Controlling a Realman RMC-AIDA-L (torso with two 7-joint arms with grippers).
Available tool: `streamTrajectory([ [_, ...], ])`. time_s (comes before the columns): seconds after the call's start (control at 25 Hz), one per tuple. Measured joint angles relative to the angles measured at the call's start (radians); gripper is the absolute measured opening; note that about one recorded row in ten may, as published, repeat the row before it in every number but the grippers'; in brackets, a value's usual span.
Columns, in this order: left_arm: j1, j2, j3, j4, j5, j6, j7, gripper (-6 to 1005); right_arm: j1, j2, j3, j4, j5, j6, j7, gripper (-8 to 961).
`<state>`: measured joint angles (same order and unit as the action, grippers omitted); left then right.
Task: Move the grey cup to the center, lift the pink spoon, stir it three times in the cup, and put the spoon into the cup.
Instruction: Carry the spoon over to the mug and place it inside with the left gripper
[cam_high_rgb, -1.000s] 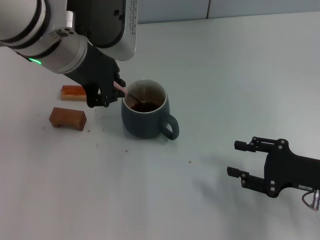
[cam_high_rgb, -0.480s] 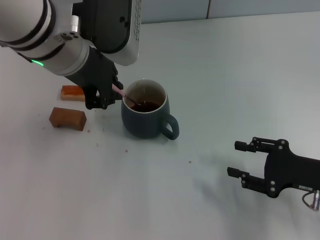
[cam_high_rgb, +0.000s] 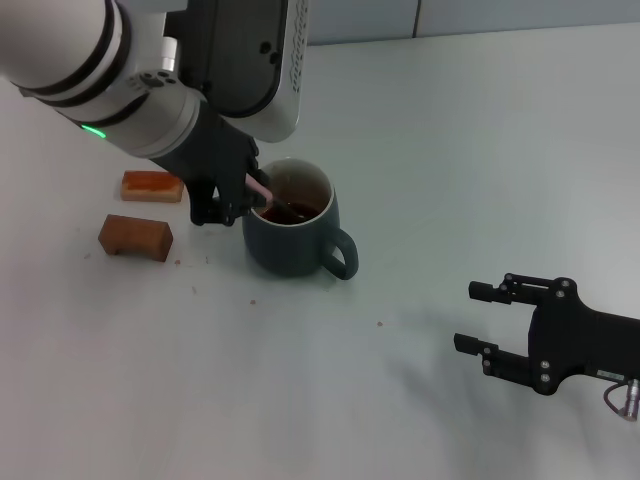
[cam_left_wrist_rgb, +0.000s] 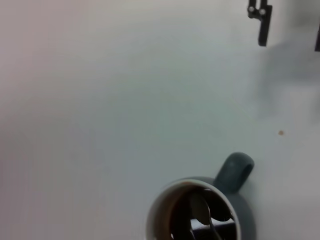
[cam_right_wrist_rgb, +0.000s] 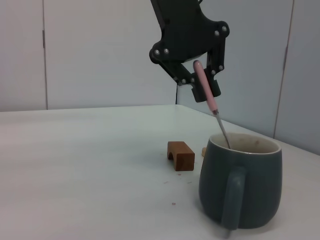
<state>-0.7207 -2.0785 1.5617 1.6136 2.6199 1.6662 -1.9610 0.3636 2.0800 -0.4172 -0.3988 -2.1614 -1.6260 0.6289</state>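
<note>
Fingers of my left gripper are pinching the slim pale-pink-handled spoon high on its handle, its metal bowl dipping below into the rounded blue-grey ceramic mug. It looks light, stiff, slippery. My right gripper is idling open, well apart.

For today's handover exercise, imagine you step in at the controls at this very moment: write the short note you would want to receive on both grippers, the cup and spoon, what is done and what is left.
Left gripper: above the cup's rim, shut on the pink spoon, which slants down with its bowl end inside the cup.
Right gripper: open, parked low at the robot's right, holding nothing.
Grey cup: upright on the table, handle toward the right gripper, brown liquid inside.
Two wooden blocks lie at the robot's left of the cup.
Done: cup placed, spoon lifted and in the liquid.
Left: finish any remaining stirs (count not visible), release the spoon into the cup, withdraw.
</note>
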Motion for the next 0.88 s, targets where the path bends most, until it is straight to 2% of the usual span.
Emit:
streamTrajectory([
  [0.24, -0.006, 0.0, 0.0, -0.018, 0.006, -0.041, -0.001, 145, 0.0, 0.0, 0.0, 0.0, 0.0, 0.0, 0.0, 588],
  [0.48, -0.021, 0.0, -0.007, -0.061, 0.074, -0.046, -0.024, 148, -0.001, 0.0, 0.0, 0.0, 0.0, -0.001, 0.0, 588],
  [0.88, -0.02, 0.0, -0.006, -0.032, 0.048, 0.025, -0.037, 152, 0.001, 0.0, -0.004, 0.0, 0.0, -0.003, 0.0, 588],
])
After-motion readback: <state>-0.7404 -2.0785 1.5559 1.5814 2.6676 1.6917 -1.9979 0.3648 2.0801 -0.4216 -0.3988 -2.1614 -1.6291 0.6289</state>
